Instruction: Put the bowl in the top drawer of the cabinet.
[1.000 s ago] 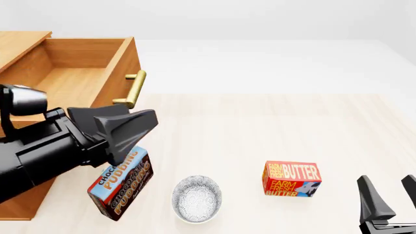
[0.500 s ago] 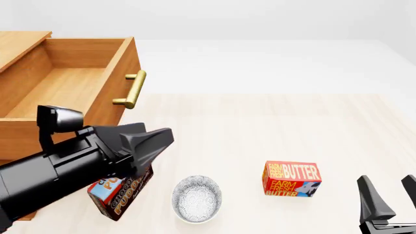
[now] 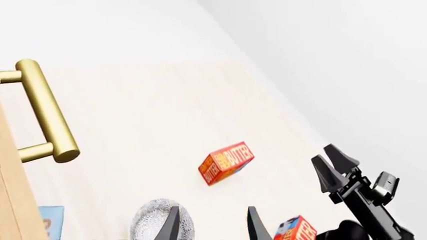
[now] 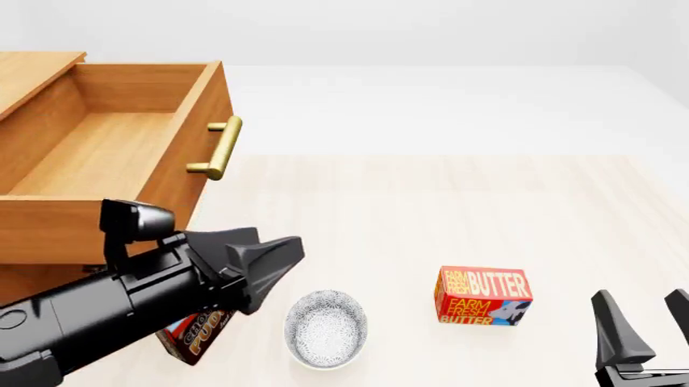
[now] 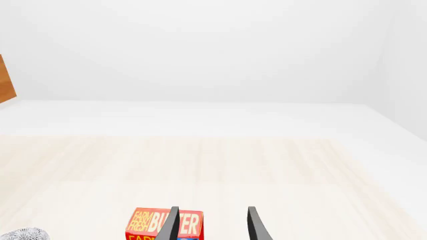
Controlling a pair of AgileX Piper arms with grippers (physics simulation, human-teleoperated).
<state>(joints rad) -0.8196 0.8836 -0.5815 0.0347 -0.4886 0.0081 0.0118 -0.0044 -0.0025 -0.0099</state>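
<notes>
The bowl, small, white and blue-grey patterned, sits upright on the table near the front edge; it also shows in the left wrist view and at the rim of the right wrist view. My left gripper hangs open just above and left of it, empty. The top drawer of the cabinet is pulled out and bare inside, its brass handle facing right. At the front right my right gripper stands open and empty, with the butter box behind its fingers.
A red butter box stands right of the bowl. A chocolate pudding box lies left of the bowl, mostly hidden under my left arm. Pale wood table stretches behind these things.
My left arm has come down and to the right, away from the drawer front, so its open gripper is now close to the bowl. The right arm, bowl and boxes have not moved.
</notes>
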